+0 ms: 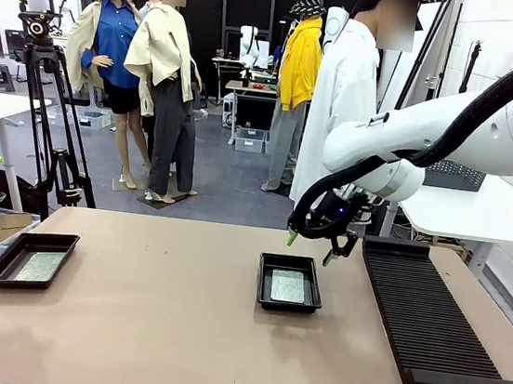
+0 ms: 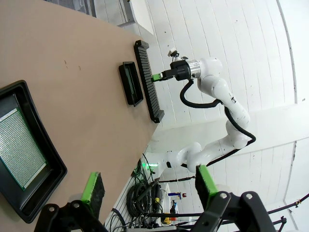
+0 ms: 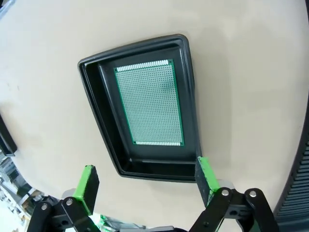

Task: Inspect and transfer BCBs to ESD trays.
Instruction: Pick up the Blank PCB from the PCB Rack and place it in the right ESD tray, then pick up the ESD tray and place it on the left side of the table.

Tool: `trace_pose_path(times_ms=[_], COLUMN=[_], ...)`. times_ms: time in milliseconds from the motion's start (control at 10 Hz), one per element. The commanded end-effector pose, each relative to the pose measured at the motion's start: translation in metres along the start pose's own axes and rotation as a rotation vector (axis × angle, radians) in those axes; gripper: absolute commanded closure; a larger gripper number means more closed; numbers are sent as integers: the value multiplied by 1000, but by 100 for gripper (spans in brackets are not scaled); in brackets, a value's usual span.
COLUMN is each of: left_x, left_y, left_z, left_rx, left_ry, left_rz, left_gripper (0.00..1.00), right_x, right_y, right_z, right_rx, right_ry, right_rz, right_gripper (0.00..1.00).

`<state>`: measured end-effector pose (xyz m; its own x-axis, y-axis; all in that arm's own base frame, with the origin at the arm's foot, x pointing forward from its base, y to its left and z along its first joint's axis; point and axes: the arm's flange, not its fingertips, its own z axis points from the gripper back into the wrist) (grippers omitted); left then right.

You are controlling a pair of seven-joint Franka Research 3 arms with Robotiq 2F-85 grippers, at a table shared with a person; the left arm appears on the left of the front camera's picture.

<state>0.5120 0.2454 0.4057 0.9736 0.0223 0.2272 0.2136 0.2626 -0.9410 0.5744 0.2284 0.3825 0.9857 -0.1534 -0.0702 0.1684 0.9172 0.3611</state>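
Trays on the surface: two, black and shallow, each holding one green board flat on its floor. I take the ribbed black rack as my reference throughout.

ESD tray nearest the rack lies just beside it but apart from it, with its long sides parallel to the rack's length. Its BCB lies inside the rim on all sides.

ESD tray farthest from the rack sits well away, near the opposite edge of the surface. Its BCB is likewise flat inside.

Right claw hangs above the end of the nearest tray and clear of it. Its fingers are spread wide with nothing between them, and its own camera looks down on that tray and board.

Left claw is also spread and empty. It hangs close to the tray farthest from the rack, and one end of that tray, with its board, shows beside the green pads.

A person in a white coat stands beyond the rack's far end.
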Motion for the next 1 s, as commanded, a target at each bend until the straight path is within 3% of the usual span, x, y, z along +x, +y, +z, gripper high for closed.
trace_pose_path(times_ms=[0,900], left_x=[0,0], left_y=[-2,-2], left_z=[1,1], left_rx=[-2,-2], left_ry=[1,1], left_rz=[-6,-6], left_gripper=[0,0], right_x=[4,0], right_y=[1,0], right_z=[-1,0], right_rx=[-31,0], right_ry=[-15,0], right_rz=[-10,0], right_gripper=[0,0])
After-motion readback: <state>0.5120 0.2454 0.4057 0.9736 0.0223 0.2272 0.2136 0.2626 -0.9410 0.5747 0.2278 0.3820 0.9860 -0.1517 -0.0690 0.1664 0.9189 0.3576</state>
